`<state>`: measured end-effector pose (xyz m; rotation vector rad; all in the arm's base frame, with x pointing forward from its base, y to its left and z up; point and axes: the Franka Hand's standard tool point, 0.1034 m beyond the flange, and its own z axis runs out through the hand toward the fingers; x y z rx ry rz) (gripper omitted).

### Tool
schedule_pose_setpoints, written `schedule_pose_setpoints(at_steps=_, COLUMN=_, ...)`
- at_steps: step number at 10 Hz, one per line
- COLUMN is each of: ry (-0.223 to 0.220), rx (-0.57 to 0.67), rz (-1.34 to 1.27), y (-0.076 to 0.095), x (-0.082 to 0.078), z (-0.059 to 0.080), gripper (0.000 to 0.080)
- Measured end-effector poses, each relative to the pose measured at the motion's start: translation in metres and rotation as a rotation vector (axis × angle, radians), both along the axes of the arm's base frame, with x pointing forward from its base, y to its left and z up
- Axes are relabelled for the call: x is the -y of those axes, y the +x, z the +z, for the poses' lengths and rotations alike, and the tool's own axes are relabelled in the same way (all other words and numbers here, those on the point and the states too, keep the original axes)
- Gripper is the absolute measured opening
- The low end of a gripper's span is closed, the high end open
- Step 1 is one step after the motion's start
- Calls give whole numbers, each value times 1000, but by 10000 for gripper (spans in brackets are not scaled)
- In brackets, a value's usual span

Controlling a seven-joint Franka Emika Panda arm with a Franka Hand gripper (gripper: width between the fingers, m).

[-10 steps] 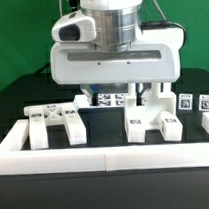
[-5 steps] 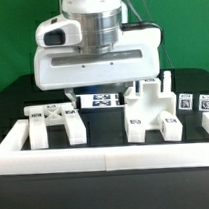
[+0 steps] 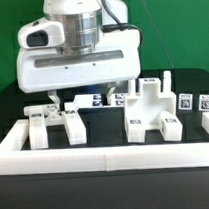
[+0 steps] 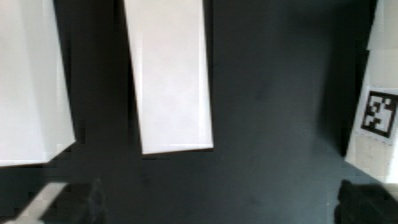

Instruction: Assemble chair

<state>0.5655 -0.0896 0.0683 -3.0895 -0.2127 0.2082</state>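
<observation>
The chair's white parts stand on the black table. The X-braced panel is on the exterior view's left. A taller notched block piece with tags is on the right. My gripper hangs open and empty just behind the X-braced panel, its fingers wide apart. In the wrist view the gripper holds nothing. A long white strip lies ahead of it and a tagged white piece is at one side. I cannot tell which part the strip is.
The marker board lies flat behind the gripper. Two small tagged white pieces stand at the far right. A long low white border wall runs along the front, with side walls at both ends.
The arm has moved steadily toward the exterior view's left, from above the notched block piece to behind the X-braced panel. The parts have not moved.
</observation>
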Motion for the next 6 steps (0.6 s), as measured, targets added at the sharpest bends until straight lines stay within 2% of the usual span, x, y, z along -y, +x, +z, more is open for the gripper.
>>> schedule_pose_setpoints(at_steps=1, ry=-2, rx=71, rz=52, y=4, x=7, z=-1, gripper=649)
schedule_pose_setpoints(at_steps=3, ry=-20, rx=158, rz=90, y=-12, x=23, z=-6, gripper=649)
schedule_pose_setpoints(at_steps=6, ry=-14, rx=133, rz=110, y=-27, x=25, z=-15, gripper=649)
